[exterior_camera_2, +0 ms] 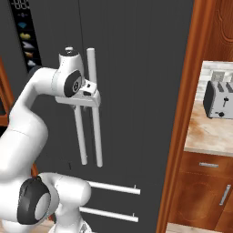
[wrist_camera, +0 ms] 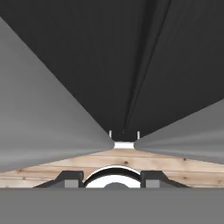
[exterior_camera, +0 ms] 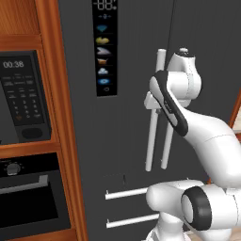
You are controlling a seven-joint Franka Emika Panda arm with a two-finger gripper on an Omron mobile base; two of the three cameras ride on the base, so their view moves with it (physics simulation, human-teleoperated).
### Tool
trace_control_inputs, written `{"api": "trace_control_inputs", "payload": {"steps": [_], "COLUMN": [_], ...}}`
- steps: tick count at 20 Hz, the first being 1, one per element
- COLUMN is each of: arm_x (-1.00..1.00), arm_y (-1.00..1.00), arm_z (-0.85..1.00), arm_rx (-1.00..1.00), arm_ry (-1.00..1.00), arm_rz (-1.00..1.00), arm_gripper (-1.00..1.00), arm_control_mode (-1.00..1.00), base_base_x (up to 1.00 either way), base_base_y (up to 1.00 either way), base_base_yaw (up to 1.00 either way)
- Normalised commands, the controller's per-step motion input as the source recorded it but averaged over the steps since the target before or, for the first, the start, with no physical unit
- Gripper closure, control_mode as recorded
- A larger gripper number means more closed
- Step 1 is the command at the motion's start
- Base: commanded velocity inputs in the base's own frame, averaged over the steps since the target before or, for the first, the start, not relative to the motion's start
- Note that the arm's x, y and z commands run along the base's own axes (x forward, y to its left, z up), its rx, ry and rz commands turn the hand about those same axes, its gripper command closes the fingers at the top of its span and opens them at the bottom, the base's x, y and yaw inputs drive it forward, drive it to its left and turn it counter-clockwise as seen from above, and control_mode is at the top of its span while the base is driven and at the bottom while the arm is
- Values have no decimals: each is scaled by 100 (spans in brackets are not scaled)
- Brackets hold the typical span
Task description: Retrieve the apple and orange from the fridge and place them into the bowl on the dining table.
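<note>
At the centre of both base views stands the fridge (exterior_camera: 127,117), doors shut, its two long white handles (exterior_camera_2: 93,109) hanging side by side. The gripper (exterior_camera_2: 86,98) sits right at these handles, in the middle left of the right base view. Whether its fingers are apart or clamped on a handle cannot be told. A microwave (exterior_camera: 21,96) fills the left edge; a toaster (exterior_camera_2: 218,98) stands at the right.
</note>
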Motion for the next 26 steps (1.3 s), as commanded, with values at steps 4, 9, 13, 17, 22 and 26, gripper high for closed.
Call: {"api": "trace_control_inputs", "payload": {"steps": [4, 9, 13, 17, 22, 26], "arm_x": [-23, -66, -63, -36, -12, -9], "arm_y": [0, -6, -1, 0, 0, 0], "arm_z": [0, 0, -4, -26, -25, -28], "arm_rx": [0, 0, 0, 0, 0, 0], "arm_ry": [-1, -16, -16, -17, -15, -13], "arm_rz": [0, 0, 0, 0, 0, 0], "arm_gripper": [-100, -100, -100, -100, -100, -100], "arm_control_mode": [-100, -100, -100, -100, -100, -100], "base_base_x": [0, 0, 0, 0, 0, 0], "base_base_y": [0, 0, 0, 0, 0, 0], "base_base_yaw": [0, 0, 0, 0, 0, 0]}}
